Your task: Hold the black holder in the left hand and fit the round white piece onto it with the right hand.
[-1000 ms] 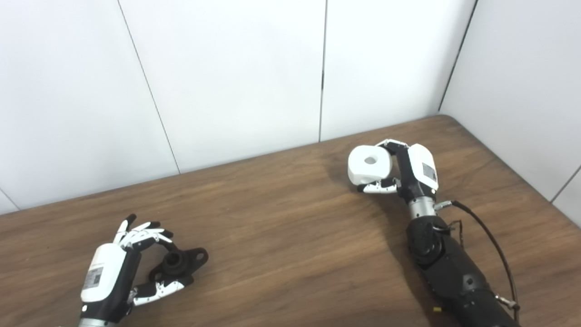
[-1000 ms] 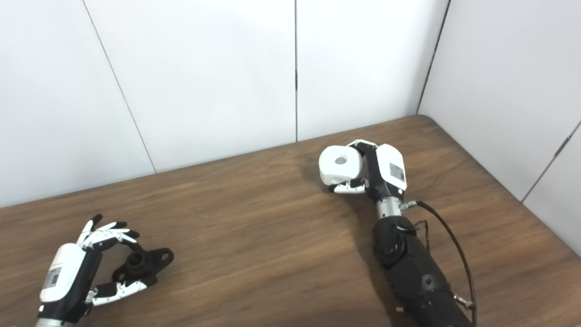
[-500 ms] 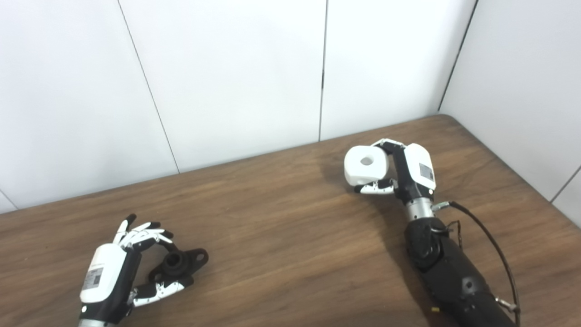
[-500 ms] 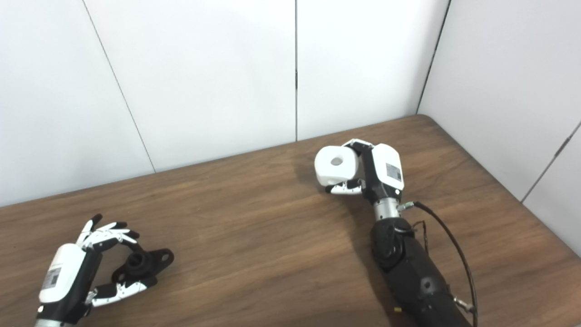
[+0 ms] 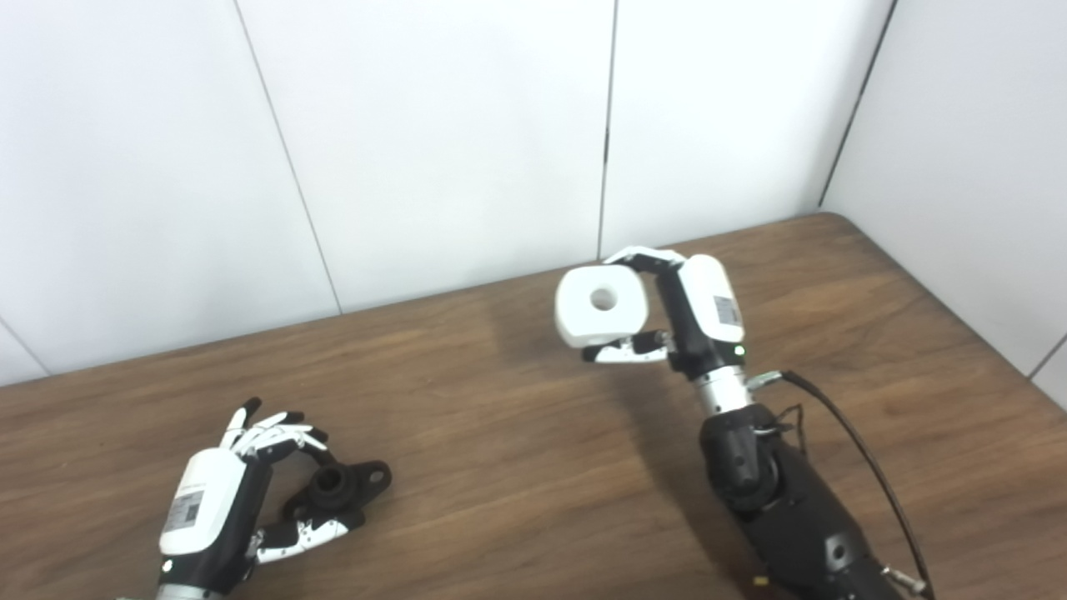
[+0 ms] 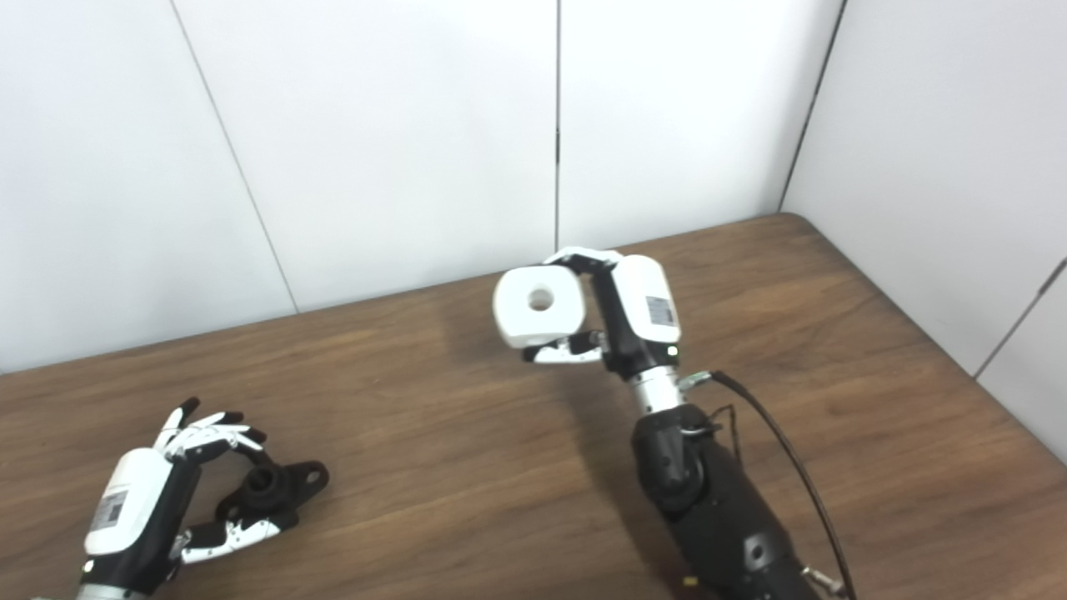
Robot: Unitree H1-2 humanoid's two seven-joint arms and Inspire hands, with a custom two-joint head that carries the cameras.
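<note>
Holder (image 5: 338,487) lies on table (image 5: 500,467), far left of raised piece (image 5: 602,305).

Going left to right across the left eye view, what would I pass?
Left hand → black plastic holder on the wooden table → round white piece with a centre hole → right hand holding it.

I have carried the round white piece (image 5: 601,305) in my right hand (image 5: 696,321) toward nine o'clock, clear of the table (image 5: 517,450). My view has also shifted a little.
</note>
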